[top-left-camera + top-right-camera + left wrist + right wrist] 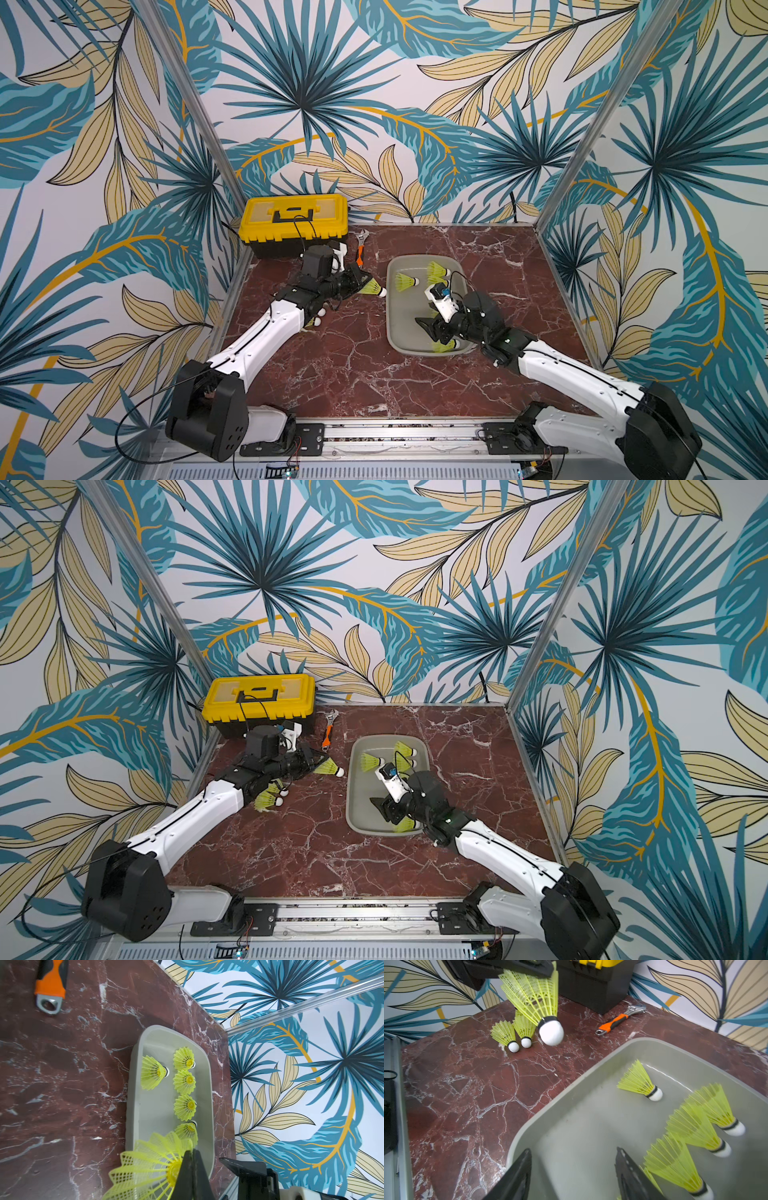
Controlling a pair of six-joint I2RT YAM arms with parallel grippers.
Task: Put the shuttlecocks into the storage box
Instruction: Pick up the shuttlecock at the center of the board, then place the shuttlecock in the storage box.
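Clamping left fingers (191,1174) hold a shuttlecock (143,1167); right fingers (517,1176) stand apart.

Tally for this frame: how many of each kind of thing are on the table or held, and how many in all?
shuttlecocks: 8 (5 in the grey box, 1 in the left gripper, 2 on the table)
grey box: 1
toolbox: 1
wrench: 1
Total: 11

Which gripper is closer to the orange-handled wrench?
Left. The left gripper, clamping a shuttlecock, sits close by the wrench; the right gripper hangs over the storage box, farther off.
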